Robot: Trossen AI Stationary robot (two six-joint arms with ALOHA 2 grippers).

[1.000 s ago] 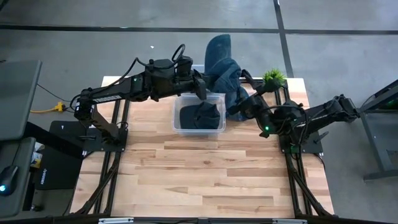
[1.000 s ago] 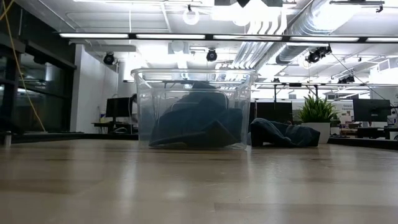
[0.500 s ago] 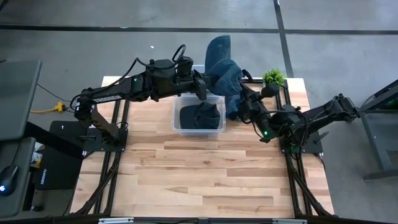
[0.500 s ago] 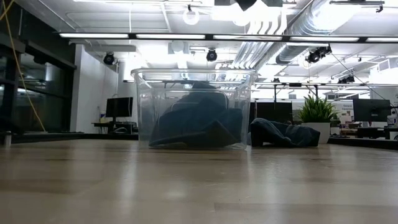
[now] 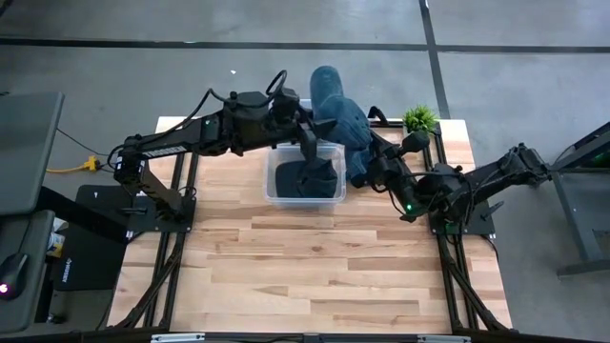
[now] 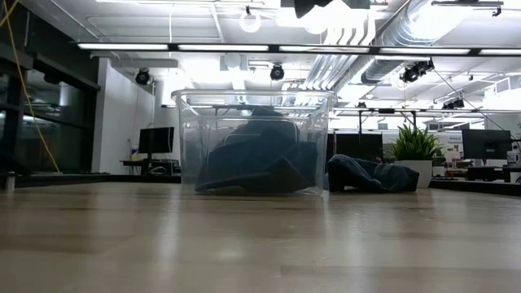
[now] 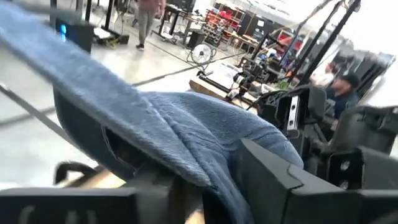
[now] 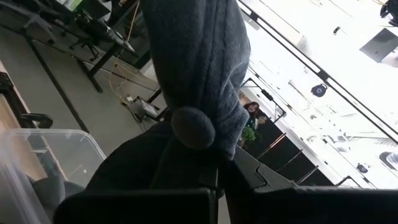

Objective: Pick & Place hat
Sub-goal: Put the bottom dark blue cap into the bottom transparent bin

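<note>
The clear plastic bin [image 5: 305,172] sits toward the table's far edge, a dark folded hat [image 5: 307,177] inside it. Right of it, a small green potted plant [image 5: 418,119] (far right corner).

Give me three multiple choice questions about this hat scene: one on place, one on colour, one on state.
1. Where is the clear bin?
A. Far middle of the table
B. Near left corner
C. On the floor

2. What colour is the lifted hat?
A. Red
B. Blue
C. White

3. What is in the bin?
A. Nothing
B. Water
C. Dark hats

Answers:
1 A, the high view shows it between both arms at the far side.
2 B, blue fabric shows in the high and wrist views.
3 C, the low view shows dark fabric piled inside.
</note>
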